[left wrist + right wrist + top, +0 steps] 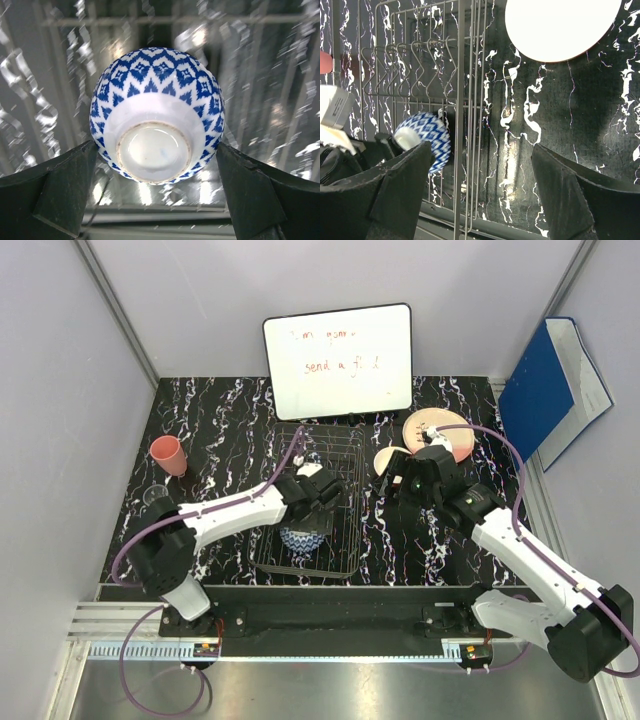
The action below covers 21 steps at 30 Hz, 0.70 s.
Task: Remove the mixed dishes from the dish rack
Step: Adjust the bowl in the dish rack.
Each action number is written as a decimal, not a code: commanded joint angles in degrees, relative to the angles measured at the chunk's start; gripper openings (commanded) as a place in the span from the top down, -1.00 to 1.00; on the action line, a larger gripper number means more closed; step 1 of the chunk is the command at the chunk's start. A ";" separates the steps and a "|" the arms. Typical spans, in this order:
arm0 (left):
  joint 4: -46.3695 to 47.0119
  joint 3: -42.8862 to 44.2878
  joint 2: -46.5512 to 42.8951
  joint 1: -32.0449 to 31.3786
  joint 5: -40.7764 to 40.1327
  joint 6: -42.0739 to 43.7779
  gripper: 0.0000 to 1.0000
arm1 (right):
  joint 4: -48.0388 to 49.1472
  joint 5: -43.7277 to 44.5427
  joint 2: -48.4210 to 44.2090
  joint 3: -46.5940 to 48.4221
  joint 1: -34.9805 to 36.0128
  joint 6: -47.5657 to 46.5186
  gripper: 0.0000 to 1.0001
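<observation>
The blue-and-white patterned bowl point(303, 538) leans on its side in the front part of the black wire dish rack point(345, 540), its white foot facing my left wrist camera. My left gripper point(308, 508) is open, one finger on each side of the bowl point(155, 100), tips right at its rim. Raised over the table just right of the rack point(465, 75), my right gripper point(412, 490) is open and holds nothing. On the table stand the pink cup point(168, 455), the clear glass point(157, 497), the pinkish plate point(447, 430) and the cream bowl point(385, 460).
A whiteboard point(338, 360) leans on the back wall behind the rack. A blue folder point(550, 390) stands at the right wall. A washed-out pale round dish point(560, 25) lies ahead of the right gripper point(481, 147). Hooks point(410, 65) line the inside of the rack.
</observation>
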 commanded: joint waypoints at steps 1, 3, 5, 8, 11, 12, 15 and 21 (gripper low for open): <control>6.88 -5.58 8.59 -0.25 9.49 -1.21 -0.98 | 2.48 -0.39 -0.20 -0.67 0.53 0.02 -0.77; 8.10 -6.37 9.11 -0.33 10.11 -1.30 -0.98 | 2.57 -0.39 -0.11 -0.84 0.53 0.11 -0.77; 8.55 -6.81 9.99 -0.33 10.81 -1.57 -0.98 | 2.48 -0.48 -0.02 -0.84 0.53 0.11 -0.77; 9.25 -7.26 11.05 -0.60 11.52 -1.48 -0.98 | 2.65 -0.48 -0.11 -1.02 0.45 0.11 -0.76; 9.43 -7.08 11.75 -0.95 11.78 -1.30 -0.98 | 2.56 -0.57 -0.02 -0.84 0.53 -0.07 -0.77; 9.43 -6.91 11.84 -0.95 11.87 -1.13 -0.98 | 2.57 -0.48 0.15 -0.76 0.53 0.02 -0.76; 9.43 -6.64 11.93 -1.30 11.96 -0.69 -0.85 | 2.57 -0.66 0.24 -0.75 0.53 -0.15 -0.76; 9.43 -6.90 10.44 -1.83 11.26 -0.42 -0.40 | 2.56 -0.75 0.16 -0.76 0.62 -0.24 -0.75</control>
